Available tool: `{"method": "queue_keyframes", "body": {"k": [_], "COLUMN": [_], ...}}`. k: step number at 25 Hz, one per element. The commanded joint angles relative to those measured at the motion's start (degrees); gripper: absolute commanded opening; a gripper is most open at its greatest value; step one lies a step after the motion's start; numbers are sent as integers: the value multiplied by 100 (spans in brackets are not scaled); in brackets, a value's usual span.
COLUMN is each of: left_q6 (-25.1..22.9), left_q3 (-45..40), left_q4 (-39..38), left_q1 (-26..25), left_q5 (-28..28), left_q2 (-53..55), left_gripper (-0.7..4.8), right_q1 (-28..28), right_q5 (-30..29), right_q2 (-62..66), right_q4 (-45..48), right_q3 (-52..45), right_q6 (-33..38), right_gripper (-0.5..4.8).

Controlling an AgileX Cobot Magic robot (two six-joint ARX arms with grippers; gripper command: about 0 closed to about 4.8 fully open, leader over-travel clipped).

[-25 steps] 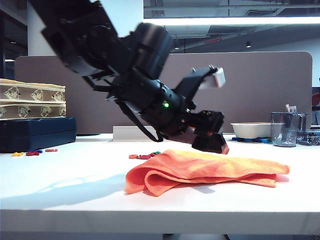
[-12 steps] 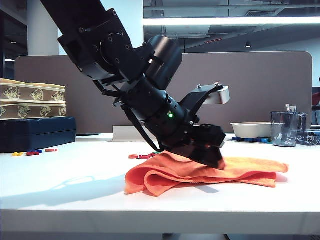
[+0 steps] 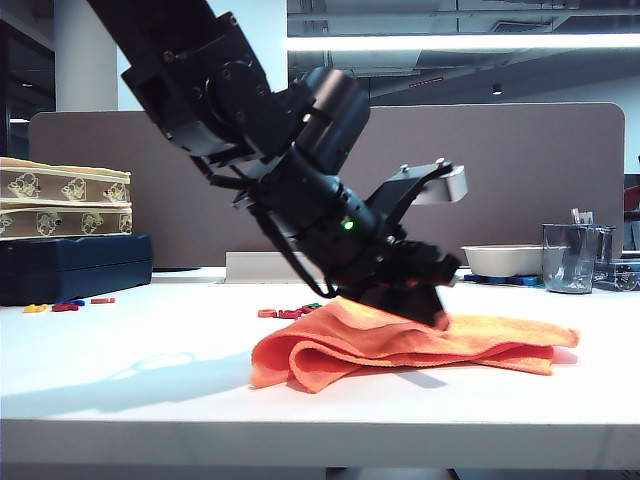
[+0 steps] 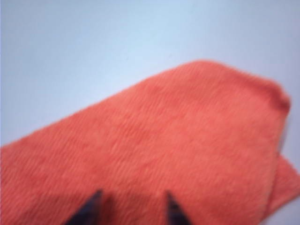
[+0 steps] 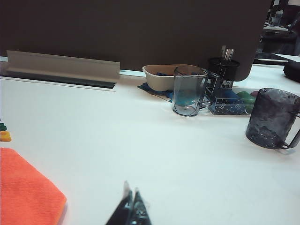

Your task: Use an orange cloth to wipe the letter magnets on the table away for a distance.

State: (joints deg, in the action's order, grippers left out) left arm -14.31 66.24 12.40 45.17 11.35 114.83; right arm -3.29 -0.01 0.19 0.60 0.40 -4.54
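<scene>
A: Status on the wipe job?

B: Early. Left gripper (image 3: 428, 312) is just above the cloth (image 3: 400, 345), tips coming down toward the top fold near its middle. Left wrist cam: two fingertips (image 4: 91, 208) hovering over orange pile (image 4: 178, 154), gap between them narrow-ish, not shut. Fabric isn't pinched yet.

A: So holding or not?

B: Not yet. Cloth lies bunched and folded on the table (image 3: 150, 400), nothing lifted.

A: Right arm?

B: Right gripper (image 5: 131, 208) is parked low over bare table, tips together, holding nothing. Its cam catches a cloth corner (image 5: 26, 192) at one side, plus cups (image 5: 187, 91) and a bowl (image 5: 161, 77) well off toward the partition.

A: Magnets?

B: Untouched, I'd judge. One cluster (image 3: 290, 312) sits just behind the cloth's left end in the ext. view; another bunch (image 3: 65, 305) is far left near the dark case (image 3: 70, 265). Right wrist cam shows a couple of letters (image 5: 3, 133) at the frame edge too, near the cloth.

A: So what's left?

B: Basically everything. Secure the grip, then drag or push the cloth through the letters so they slide a ways. No wiping shows yet.

A: Risk?

B: Floppy cloth; a shallow pinch may slip or only pull the top layer.
</scene>
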Motion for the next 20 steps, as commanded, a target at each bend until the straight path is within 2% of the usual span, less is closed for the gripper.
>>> {"method": "queue_keyframes", "body": {"k": [1,5,8,10,12,16,17,18,19,20], "left_q6": [125,129,168,291,623,643,647,640,640,640], "left_q3": [125,271,280,280,282,282,282,282,282,282], "left_q4": [17,7,-13,-44,-227,-463,-516,-551,-542,-505], "left_q1": [42,87,87,87,74,76,85,85,85,85], "left_q5": [11,-24,-192,-304,-299,-297,-297,-299,-297,-295], "left_q2": [-20,-20,-11,26,195,356,411,411,411,411], "left_gripper": [343,355,438,463,466,465,431,341,277,240], "right_q1": [-4,-4,-4,-4,-4,-4,-4,-4,-4,-4], "right_q5": [4,4,4,4,4,4,4,4,4,4], "right_q2": [-20,-20,-20,-20,-20,-20,-20,-20,-20,-20], "right_q4": [92,92,92,92,92,92,92,92,92,90], "right_q3": [-44,-44,-44,-44,-44,-44,-44,-44,-44,-44], "right_q6": [7,7,7,7,7,7,7,7,7,7], "right_gripper": [-5,-5,-5,-5,-5,-5,-5,-5,-5,-5]}}
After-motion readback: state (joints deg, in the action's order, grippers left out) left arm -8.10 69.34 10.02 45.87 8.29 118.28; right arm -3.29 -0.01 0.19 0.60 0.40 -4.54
